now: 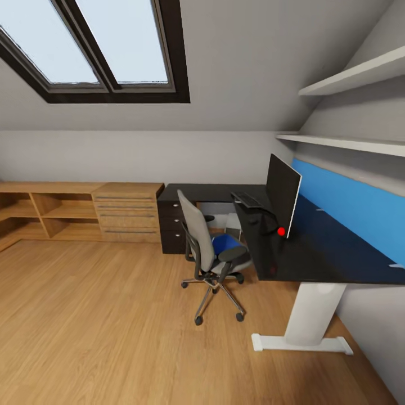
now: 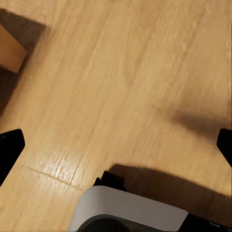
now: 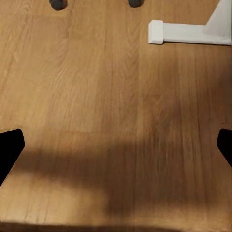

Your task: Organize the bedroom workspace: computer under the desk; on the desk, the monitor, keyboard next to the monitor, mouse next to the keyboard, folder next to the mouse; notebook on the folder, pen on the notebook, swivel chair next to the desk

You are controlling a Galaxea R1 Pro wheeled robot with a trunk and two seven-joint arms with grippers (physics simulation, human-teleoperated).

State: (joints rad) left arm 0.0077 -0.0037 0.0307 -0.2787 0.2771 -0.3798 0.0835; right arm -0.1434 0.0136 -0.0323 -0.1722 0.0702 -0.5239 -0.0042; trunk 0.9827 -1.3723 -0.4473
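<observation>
Evidently the robot is on the approach, and no handling has begun. The swivel chair point(image 1: 209, 247) stands on the wooden floor point(image 1: 101, 326) just beside the near edge of the desk point(image 1: 315, 253), with the blue folder point(image 1: 226, 243) lying on its seat. The monitor point(image 1: 282, 196) stands on the desk, the keyboard point(image 1: 246, 199) to the left of it on the chair side. Both wrist views look down at bare floor: the left tool point(image 2: 116, 145) and the right tool point(image 3: 116, 145) each hang with fingers spread wide, holding nothing. The next move, I judge, calls for rolling closer to the chair so an arm can reach the folder.
</observation>
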